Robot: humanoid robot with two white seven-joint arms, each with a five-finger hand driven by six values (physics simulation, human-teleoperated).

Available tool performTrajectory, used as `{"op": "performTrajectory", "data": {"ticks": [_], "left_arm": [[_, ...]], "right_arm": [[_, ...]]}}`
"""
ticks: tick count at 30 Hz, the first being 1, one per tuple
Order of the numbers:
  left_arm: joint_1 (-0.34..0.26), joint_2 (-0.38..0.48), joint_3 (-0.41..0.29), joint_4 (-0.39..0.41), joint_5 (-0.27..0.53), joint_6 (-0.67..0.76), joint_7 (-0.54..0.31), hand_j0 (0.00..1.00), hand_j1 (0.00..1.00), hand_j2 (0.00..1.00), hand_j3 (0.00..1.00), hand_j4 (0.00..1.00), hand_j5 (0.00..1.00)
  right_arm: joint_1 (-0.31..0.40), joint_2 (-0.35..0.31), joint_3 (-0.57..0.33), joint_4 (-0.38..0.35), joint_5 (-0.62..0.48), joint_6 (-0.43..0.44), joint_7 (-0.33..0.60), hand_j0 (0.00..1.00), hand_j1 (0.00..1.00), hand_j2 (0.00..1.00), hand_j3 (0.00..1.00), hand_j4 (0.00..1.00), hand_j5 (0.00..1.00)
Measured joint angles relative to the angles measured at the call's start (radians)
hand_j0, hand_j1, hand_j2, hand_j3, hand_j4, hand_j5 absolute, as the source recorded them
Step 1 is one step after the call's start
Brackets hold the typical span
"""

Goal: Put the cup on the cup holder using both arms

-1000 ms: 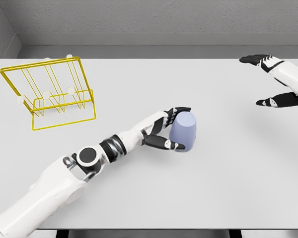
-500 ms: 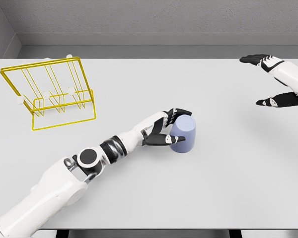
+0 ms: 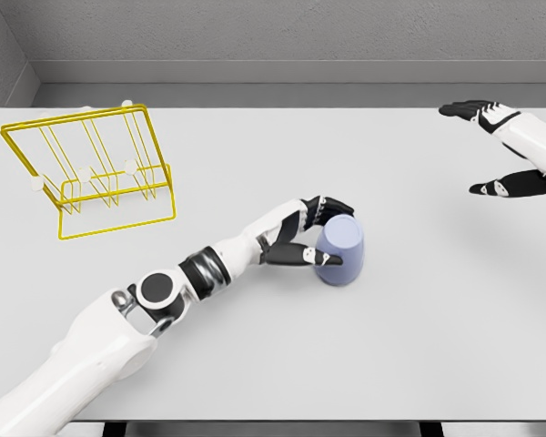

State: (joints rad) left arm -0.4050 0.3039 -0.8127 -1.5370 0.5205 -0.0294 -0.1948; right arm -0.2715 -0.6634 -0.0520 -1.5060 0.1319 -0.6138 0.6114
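Note:
A pale lavender cup point(image 3: 341, 251) stands upside down near the middle of the white table point(image 3: 282, 355). My left hand point(image 3: 320, 233) reaches in from the lower left and is shut on the cup, dark fingers over its top edge and thumb across its left side. The yellow wire cup holder point(image 3: 93, 169) stands at the far left of the table, well apart from the cup. My right hand point(image 3: 502, 147) hovers at the right edge of the view, fingers spread, holding nothing.
A grey wall runs behind the table's far edge. The table's front edge lies near the bottom of the view, with dark legs showing under it.
My left hand's fingers have closed tighter round the cup. The cup has shifted slightly right and toward the front. The right arm has not moved.

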Motion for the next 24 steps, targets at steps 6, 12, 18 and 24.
{"op": "performTrajectory", "data": {"ticks": [6, 12, 18, 24], "left_arm": [[0.009, 0.014, 0.021, -0.024, 0.003, 0.000, 0.000, 0.64, 0.64, 0.64, 0.64, 0.64, 0.64], [0.035, 0.055, 0.049, -0.059, 0.007, 0.000, 0.000, 0.61, 0.61, 0.61, 0.61, 0.61, 0.61], [0.071, 0.106, 0.098, -0.104, 0.009, -0.015, 0.000, 0.61, 0.61, 0.61, 0.61, 0.61, 0.61], [0.086, 0.160, 0.129, -0.159, 0.037, -0.026, 0.000, 0.61, 0.61, 0.61, 0.61, 0.61, 0.61]], "right_arm": [[-0.002, 0.000, 0.000, 0.000, 0.000, 0.000, 0.000, 1.00, 1.00, 1.00, 1.00, 1.00, 1.00], [-0.002, 0.000, 0.000, 0.000, 0.000, 0.000, 0.000, 1.00, 1.00, 1.00, 1.00, 1.00, 1.00], [0.000, 0.000, 0.000, 0.000, 0.000, 0.000, 0.000, 1.00, 1.00, 1.00, 1.00, 1.00, 1.00], [0.000, 0.000, 0.000, 0.000, 0.000, 0.000, 0.000, 1.00, 1.00, 1.00, 1.00, 1.00, 1.00]]}}
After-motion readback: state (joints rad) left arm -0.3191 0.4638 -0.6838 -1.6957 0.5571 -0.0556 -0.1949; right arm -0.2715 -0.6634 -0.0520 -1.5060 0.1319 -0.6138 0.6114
